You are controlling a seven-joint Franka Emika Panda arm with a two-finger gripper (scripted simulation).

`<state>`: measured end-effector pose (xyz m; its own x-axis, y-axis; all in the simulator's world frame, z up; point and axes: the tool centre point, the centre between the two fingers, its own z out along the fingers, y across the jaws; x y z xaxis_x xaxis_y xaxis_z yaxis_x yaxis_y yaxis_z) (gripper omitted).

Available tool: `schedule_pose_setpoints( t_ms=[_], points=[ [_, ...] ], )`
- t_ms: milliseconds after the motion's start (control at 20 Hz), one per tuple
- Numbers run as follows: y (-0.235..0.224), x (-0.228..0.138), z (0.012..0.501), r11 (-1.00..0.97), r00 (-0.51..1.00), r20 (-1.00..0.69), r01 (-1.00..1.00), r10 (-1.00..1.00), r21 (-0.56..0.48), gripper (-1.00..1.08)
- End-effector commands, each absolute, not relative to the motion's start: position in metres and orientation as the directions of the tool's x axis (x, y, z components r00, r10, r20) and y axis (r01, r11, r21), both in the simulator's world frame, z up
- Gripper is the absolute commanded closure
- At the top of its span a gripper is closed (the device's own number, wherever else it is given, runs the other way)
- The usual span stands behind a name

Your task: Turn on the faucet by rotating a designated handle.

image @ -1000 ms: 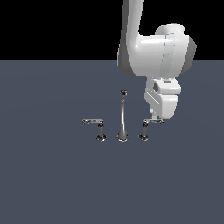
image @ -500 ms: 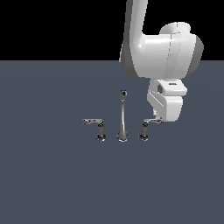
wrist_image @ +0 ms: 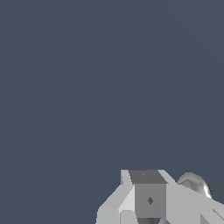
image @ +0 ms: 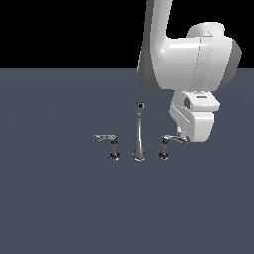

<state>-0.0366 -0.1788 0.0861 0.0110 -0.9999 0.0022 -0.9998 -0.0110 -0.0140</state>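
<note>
The faucet (image: pixel 139 133) is a small chrome set: a tall thin spout in the middle and a short-posted lever on either side. The designated handle (image: pixel 171 139) stands on the exterior view's right, its arm jutting rightward from the post. My gripper (image: pixel 181 134) hangs under the big white hand, right at the tip of that arm; whether it touches is unclear. In the wrist view the fingers (wrist_image: pixel 149 200) sit together with no gap, and a chrome piece of the handle (wrist_image: pixel 195 183) shows beside them. The mirror-image lever (image: pixel 106 139) stands apart on the left.
The faucet stands on a flat dark grey-blue floor (image: pixel 59 198) that fills the wrist view's background. The white arm (image: pixel 188 59) rises above and behind the right lever.
The hand has drifted a little toward the exterior view's right and slightly lower. The handle has begun to rotate.
</note>
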Motion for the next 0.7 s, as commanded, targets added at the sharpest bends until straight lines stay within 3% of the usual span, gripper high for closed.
schedule_pose_setpoints(
  t_ms=[0,650],
  points=[
    [-0.177,-0.045,0.086,-0.009,0.009,0.001,-1.0,-1.0,-0.009,1.08],
    [-0.169,-0.089,0.086,-0.001,0.001,0.0,-1.0,-1.0,-0.001,1.08]
  ],
)
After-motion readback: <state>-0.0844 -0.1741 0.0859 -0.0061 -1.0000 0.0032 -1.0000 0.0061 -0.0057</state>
